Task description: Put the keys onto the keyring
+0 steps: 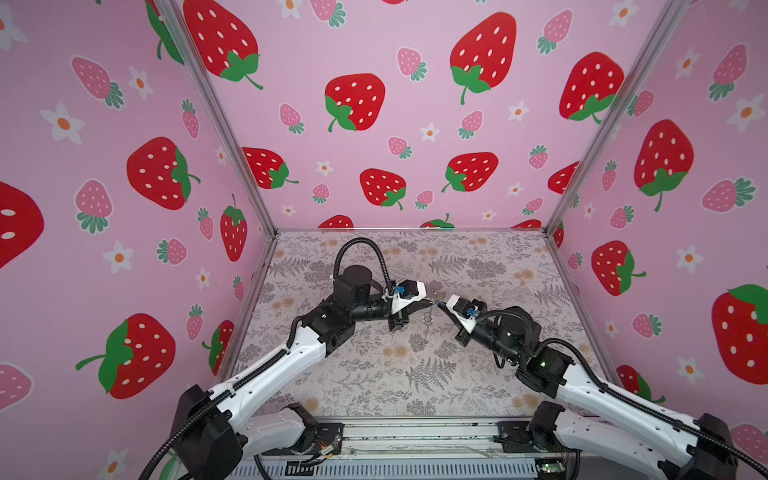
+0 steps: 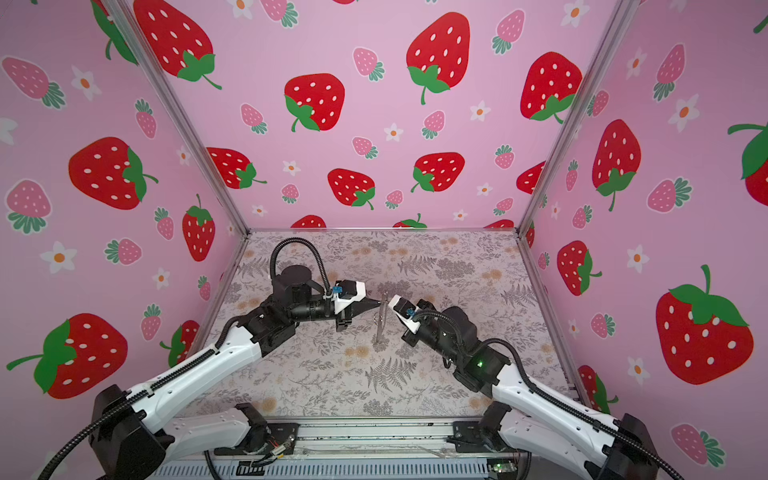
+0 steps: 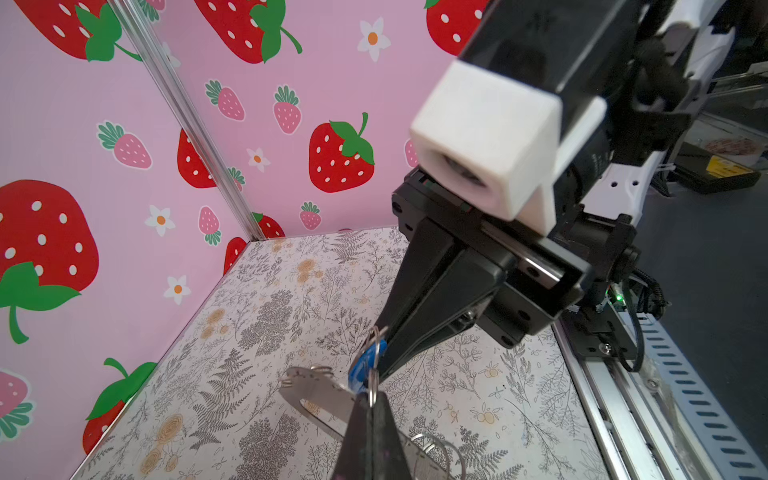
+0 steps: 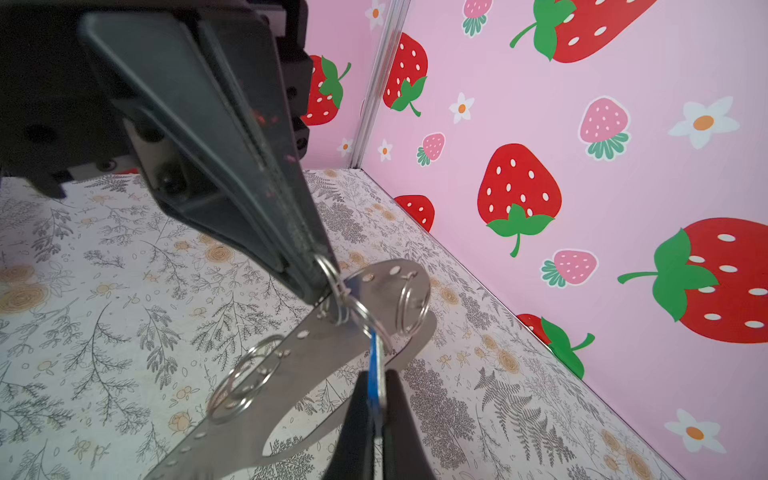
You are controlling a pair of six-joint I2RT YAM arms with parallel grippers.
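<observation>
Above the desk (image 1: 374, 374), nearest me, the keyring (image 4: 291, 374) hangs clear, one small ring (image 4: 329, 266) nipped in the left pincer (image 4: 318, 282), shut tight, reaching from nine o'clock. Behind it, from three o'clock, the right pincer (image 4: 376, 392) clamps the blue-tagged keys (image 4: 375, 353) close against that ring. Threading looks begun, not plainly finished.
</observation>
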